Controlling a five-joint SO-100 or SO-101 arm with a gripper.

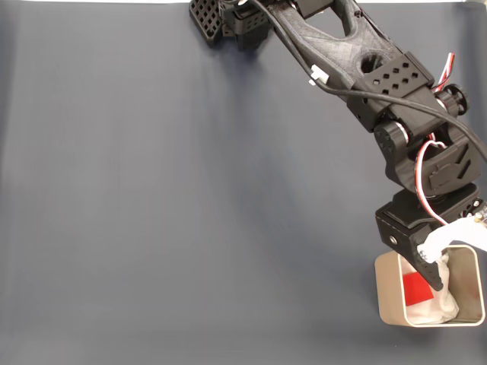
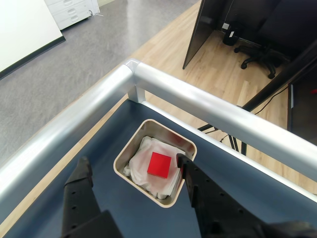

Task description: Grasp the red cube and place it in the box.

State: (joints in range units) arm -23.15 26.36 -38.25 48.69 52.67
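In the wrist view we see the black two-finger gripper with its fingers spread apart and holding nothing, one finger to the left of the small beige-grey square box and the other at its right wall. The small bright red cube lies flat on the white wadded lining inside that box. The box sits near the corner of the dark blue table, beside the silver metal rail.
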